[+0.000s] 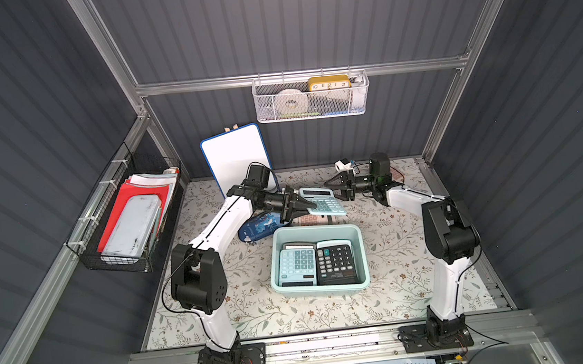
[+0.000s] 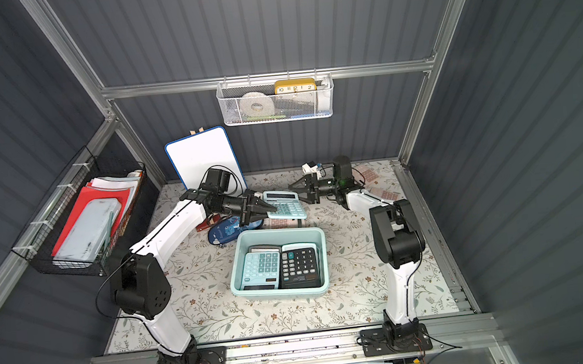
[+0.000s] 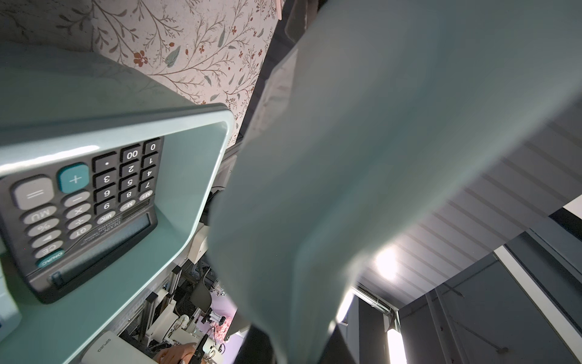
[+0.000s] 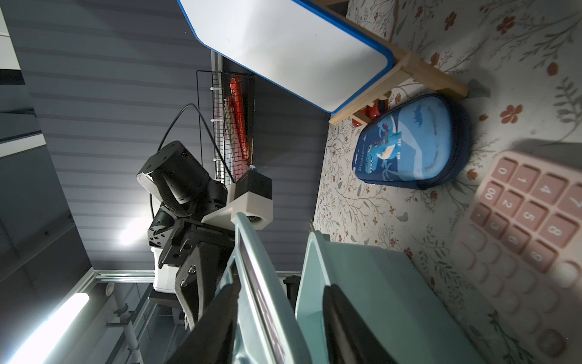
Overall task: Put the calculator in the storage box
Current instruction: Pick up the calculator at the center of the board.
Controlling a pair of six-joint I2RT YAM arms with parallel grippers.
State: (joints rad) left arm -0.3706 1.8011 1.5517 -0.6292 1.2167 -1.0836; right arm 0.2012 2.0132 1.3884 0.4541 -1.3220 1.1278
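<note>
A light teal calculator (image 1: 323, 201) (image 2: 286, 205) hangs tilted in the air just behind the storage box (image 1: 316, 229) (image 2: 280, 231). My left gripper (image 1: 311, 208) (image 3: 299, 349) is shut on its near-left edge, and its pale back (image 3: 346, 157) fills the left wrist view. My right gripper (image 1: 334, 191) (image 4: 282, 286) is open around the far right end. One finger (image 4: 220, 309) lies against the calculator (image 4: 261, 283); the other finger (image 4: 346, 324) stands apart from it. The mint tub (image 4: 378, 268) holds a teal calculator (image 1: 297, 266) and a black calculator (image 1: 337, 263) (image 3: 88, 201) side by side.
A pink calculator (image 1: 313, 220) (image 4: 529, 220) lies on the floral table under the held one. A blue dinosaur pencil case (image 1: 256, 227) (image 4: 415, 141) sits left of it, a whiteboard (image 1: 233, 155) leans behind. A white mesh basket (image 1: 311, 98) and a black wire basket (image 1: 131, 218) hang on the walls.
</note>
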